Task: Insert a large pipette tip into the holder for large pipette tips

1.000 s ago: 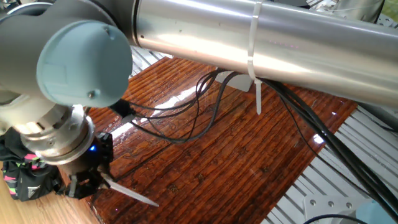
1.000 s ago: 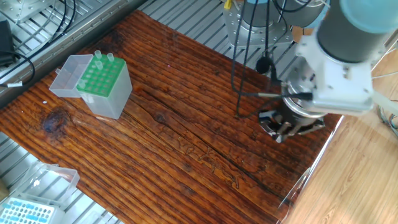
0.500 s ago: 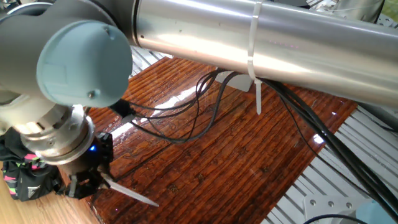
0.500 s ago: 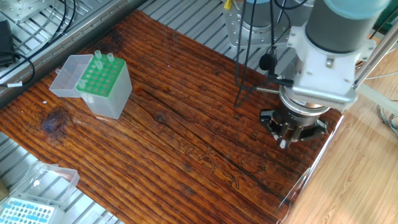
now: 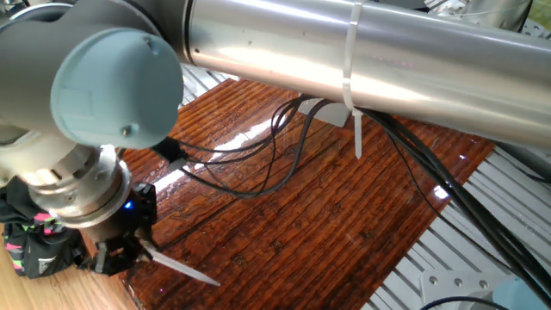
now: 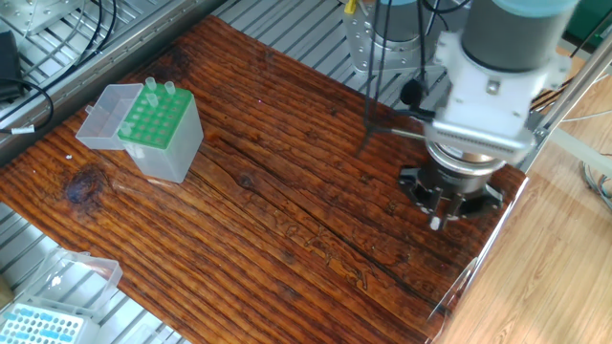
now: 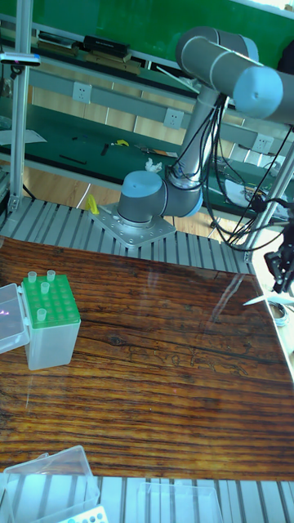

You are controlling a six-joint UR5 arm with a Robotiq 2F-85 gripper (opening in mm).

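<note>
Gripper (image 5: 129, 250) closed on the wide end of the large pipette tip (image 5: 181, 265), held nearly level well above one table (image 6: 287, 191) edge. Holder (image 6: 161, 132) with green grid top stands well apart, near the opposite edge, carrying a few tips.

Compare the other fixed view with a second ago: your arm's wrist housing (image 6: 492, 57) now sits further left and higher over the gripper (image 6: 442, 208), which has barely moved at the table's right edge. In one fixed view nothing shifts over the last half second.
</note>
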